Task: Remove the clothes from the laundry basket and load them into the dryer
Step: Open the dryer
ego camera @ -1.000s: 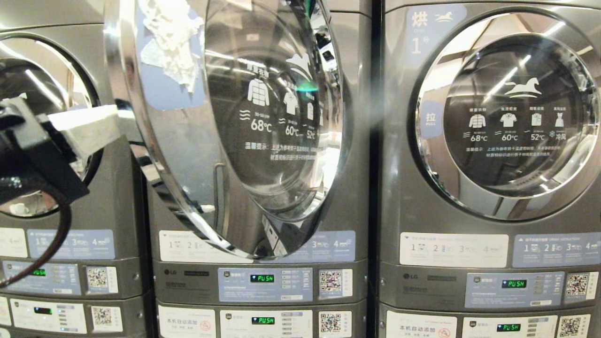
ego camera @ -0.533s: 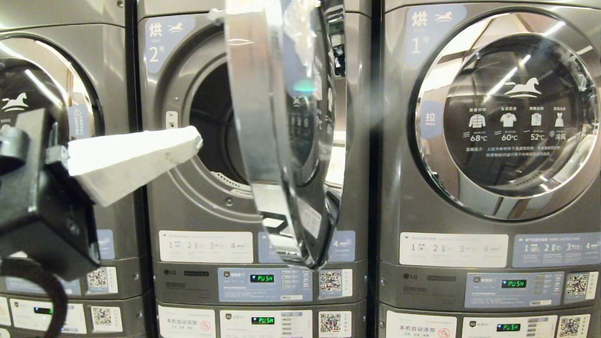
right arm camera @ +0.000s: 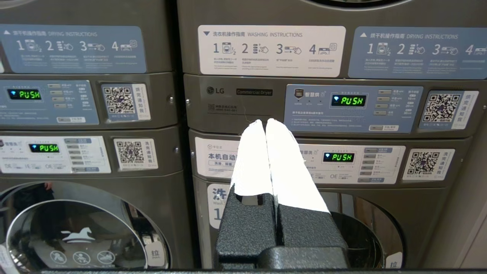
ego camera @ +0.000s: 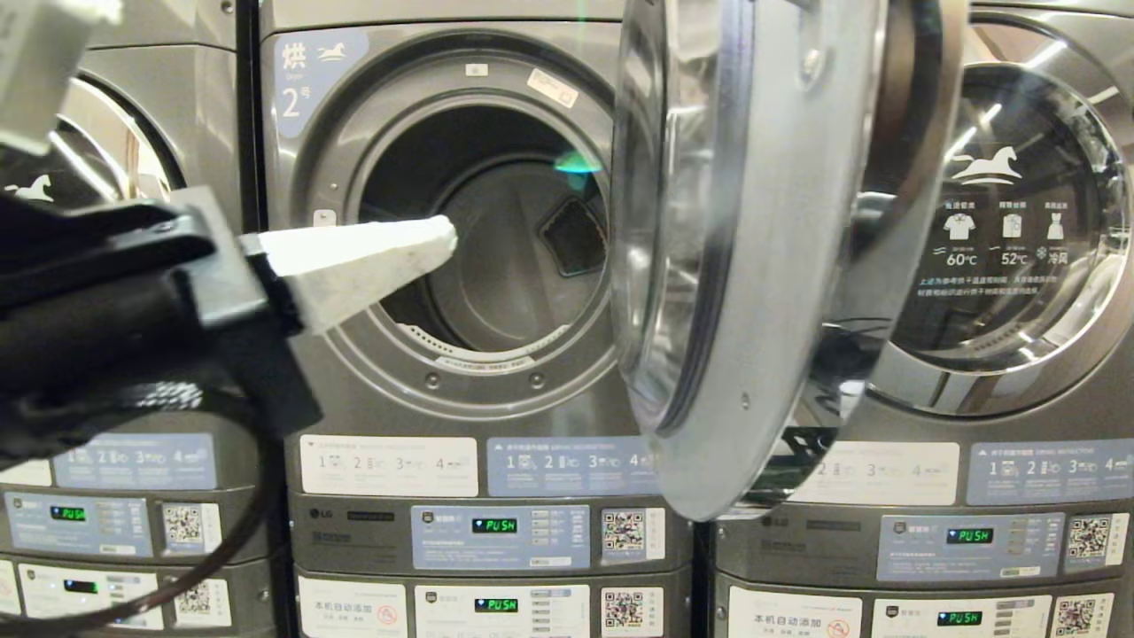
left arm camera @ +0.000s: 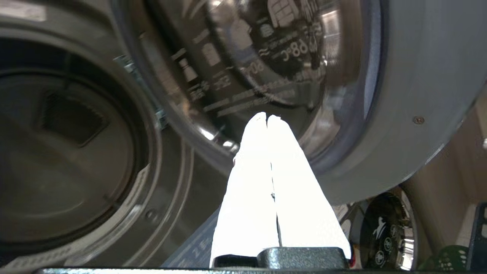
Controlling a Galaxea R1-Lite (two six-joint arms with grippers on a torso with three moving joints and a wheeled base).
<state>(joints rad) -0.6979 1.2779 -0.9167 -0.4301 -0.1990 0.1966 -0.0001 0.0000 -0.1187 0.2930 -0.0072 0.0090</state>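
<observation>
The middle dryer [ego camera: 354,408], marked 2, has its round door [ego camera: 753,266] swung wide to the right. Its drum [ego camera: 505,257] is dark and holds nothing I can see. My left gripper [ego camera: 443,237] is shut and empty, its white fingers level in front of the opening's left rim. In the left wrist view the left gripper [left arm camera: 266,117] points between the drum [left arm camera: 68,152] and the door's inner side [left arm camera: 418,76]. My right gripper [right arm camera: 265,121] is shut, empty and parked low, facing the control panels. No clothes show in any view.
Shut dryers stand to the left [ego camera: 106,266] and right [ego camera: 1019,221]. The open door covers part of the right one. Control panels [ego camera: 496,536] run below. A green latticed rim [left arm camera: 447,260] shows low beside the machines; I cannot tell if it is the laundry basket.
The middle dryer's door has swung from partly open to wide open toward the right. My left gripper has moved right, from beside the left dryer to the open drum's left rim.
</observation>
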